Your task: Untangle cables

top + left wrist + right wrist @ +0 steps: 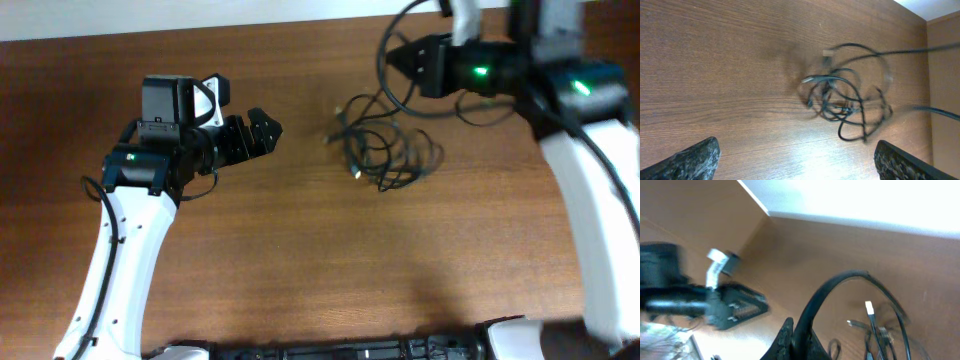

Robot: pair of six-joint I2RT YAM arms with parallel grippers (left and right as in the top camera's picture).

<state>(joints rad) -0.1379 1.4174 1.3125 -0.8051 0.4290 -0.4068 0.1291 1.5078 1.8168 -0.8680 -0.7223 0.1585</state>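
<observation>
The cables (385, 150) lie as one knotted bundle of thin black cords on the wooden table, right of centre. The bundle also shows in the left wrist view (840, 100), with a plug end at its upper left. My left gripper (272, 128) is open and empty, left of the bundle and pointing at it; its two fingers (797, 150) stand wide apart. My right gripper (395, 55) is above and behind the bundle, shut on one black cable (840, 282) that arcs from its jaws (802, 340) down to the bundle. Plug ends (869, 309) hang below.
The table's far edge (250, 30) runs along a white wall. The left arm's gripper (740, 307) shows in the right wrist view at the left. Bare wood (330, 260) lies in front of the bundle.
</observation>
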